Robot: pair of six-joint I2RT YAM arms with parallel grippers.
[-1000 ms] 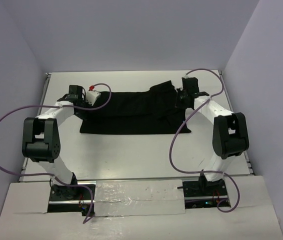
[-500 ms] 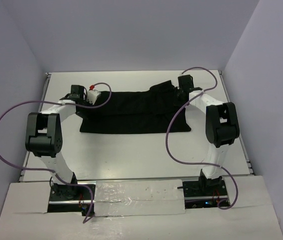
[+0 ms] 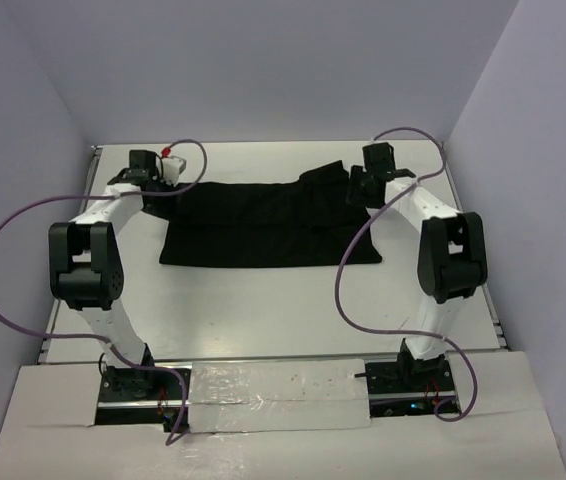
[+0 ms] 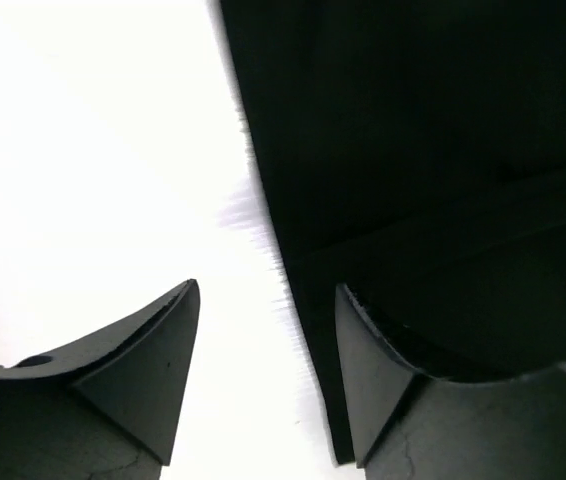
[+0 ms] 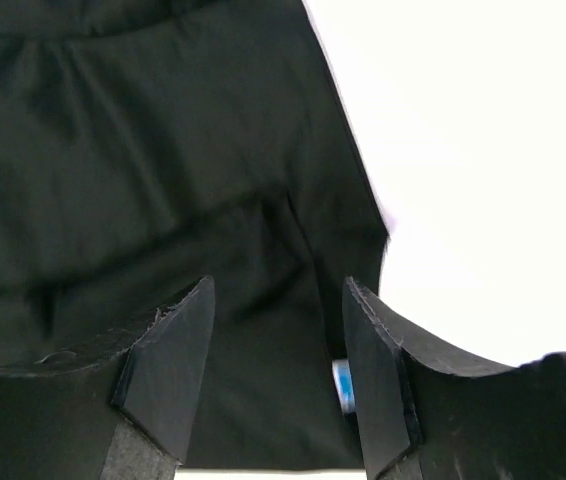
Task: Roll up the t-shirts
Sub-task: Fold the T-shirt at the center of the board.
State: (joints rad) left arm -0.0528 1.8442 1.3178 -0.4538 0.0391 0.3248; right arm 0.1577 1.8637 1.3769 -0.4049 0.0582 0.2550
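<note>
A black t-shirt [image 3: 263, 225] lies folded into a wide band across the far half of the white table [image 3: 263, 300]. My left gripper [image 3: 175, 180] hovers at its far left corner, open. In the left wrist view the gripper [image 4: 266, 292] straddles the shirt's [image 4: 423, 150] left edge, with one finger over bare table and nothing held. My right gripper [image 3: 356, 190] is over the bunched far right end, also open. The right wrist view shows this gripper [image 5: 278, 285] just above wrinkled fabric [image 5: 143, 150], with a small blue tag [image 5: 341, 382] by the right finger.
Purple cables [image 3: 23, 230] loop out from both arms over the table sides. Grey walls enclose the table on three sides. The arm bases [image 3: 133, 380] stand at the near edge, beside a taped strip [image 3: 273, 385].
Both grippers went from shut to open and let go of the shirt. The left gripper drew back toward the far left corner. The shirt now lies flatter.
</note>
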